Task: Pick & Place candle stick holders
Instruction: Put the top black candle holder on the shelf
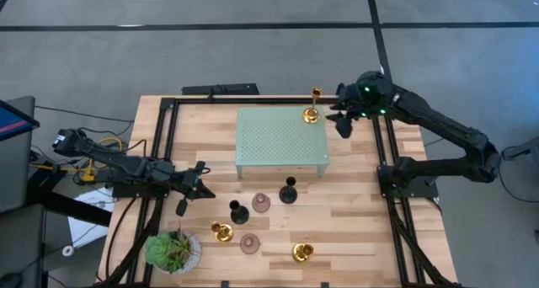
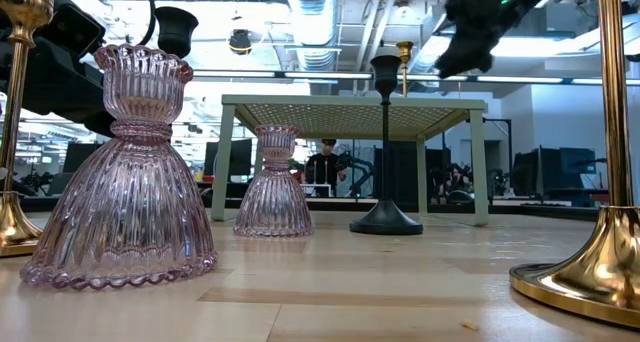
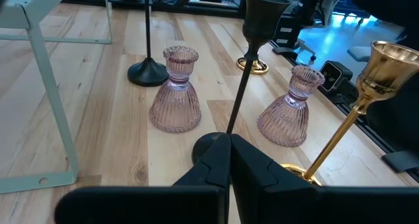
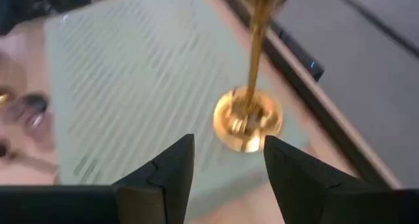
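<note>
my right gripper (image 1: 344, 118) stands with fingers apart, just beside the shiny gold candle stick holder (image 1: 312, 107) — upright at the pale green perforated platform's (image 1: 278, 141) 1 o'clock corner; left gripper (image 1: 195, 189) together.

Even overhead light; blurred wrist view

Open-plan lab or office: exposed ceiling ducts (image 2: 320, 22), strip lighting, rows of desks with monitors (image 2: 545, 172), a seated person (image 2: 325, 167), grey floor (image 1: 253, 52).
</note>
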Available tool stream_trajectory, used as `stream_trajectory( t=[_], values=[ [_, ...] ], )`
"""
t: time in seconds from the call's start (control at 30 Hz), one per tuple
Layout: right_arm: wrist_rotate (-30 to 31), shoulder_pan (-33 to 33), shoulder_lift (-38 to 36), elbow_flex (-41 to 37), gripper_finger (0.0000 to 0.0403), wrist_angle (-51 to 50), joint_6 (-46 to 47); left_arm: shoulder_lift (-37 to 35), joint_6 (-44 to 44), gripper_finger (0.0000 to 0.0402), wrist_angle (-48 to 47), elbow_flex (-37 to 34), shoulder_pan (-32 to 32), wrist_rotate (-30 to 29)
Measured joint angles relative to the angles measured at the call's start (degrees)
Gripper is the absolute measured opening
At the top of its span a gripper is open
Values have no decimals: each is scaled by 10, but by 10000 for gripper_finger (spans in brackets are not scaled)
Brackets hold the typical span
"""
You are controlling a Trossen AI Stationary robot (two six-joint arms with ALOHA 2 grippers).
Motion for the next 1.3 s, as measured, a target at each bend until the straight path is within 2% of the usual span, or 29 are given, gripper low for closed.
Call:
stream_trajectory(
  t=[0.13, 0.27, 0.5, 0.6, 0.73, 0.97, 1.13, 1.3],
  values=[
    [-47, 28, -36, 0, 156, -97, 0, 0, 0, 8, 0, 0, 0, 0],
    [-99, 89, -58, 0, 130, -164, 29, 0, 0, 8, 0, 0, 0, 0],
    [-99, 249, -67, 0, 90, -164, 102, 0, 0, 8, 0, 0, 0, 0],
    [-44, 327, -63, 0, 78, -149, 144, 0, 0, 8, 0, 0, 0, 0],
    [94, 435, -55, -14, 66, -137, 194, 0, 0, 8, 0, 0, 0, 0],
    [257, 560, -55, -125, 60, -43, 276, 2, 0, 8, 0, 0, 0, 0],
    [275, 595, -33, -217, 60, 121, 319, 2, 0, 8, 0, 0, 0, 0],
    [285, 618, 12, -270, 60, 280, 346, 2, 0, 8, 0, 0, 0, 0]
  ],
)
